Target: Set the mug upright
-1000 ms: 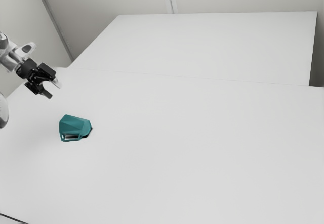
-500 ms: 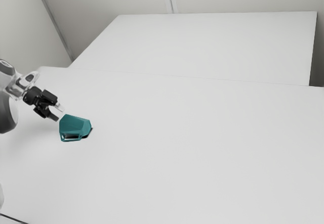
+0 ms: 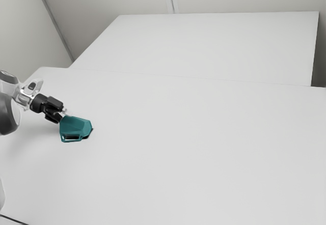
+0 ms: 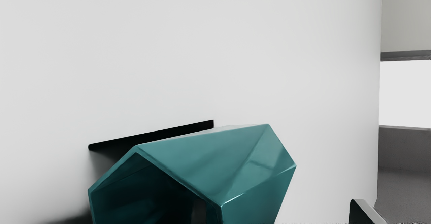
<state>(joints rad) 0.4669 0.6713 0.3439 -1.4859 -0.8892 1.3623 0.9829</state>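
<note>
Right, mug (image 3: 75, 125) lies on its side on the table (image 3: 193, 148), at 4 o'clock from the fingers (image 3: 56, 117). Handle (image 3: 72, 141) at its 6 o'clock, exterior view. Fingers (image 4: 358, 215) released: one stands clear of the mug's wall, wrist view. Black strip (image 4: 155, 135) beside the mug, can't tell what. Thin black line (image 3: 14, 220) at exterior view's 7 o'clock. Mug is teal, glossy, faceted, hollow, angular rim. Table white, smooth.
</note>
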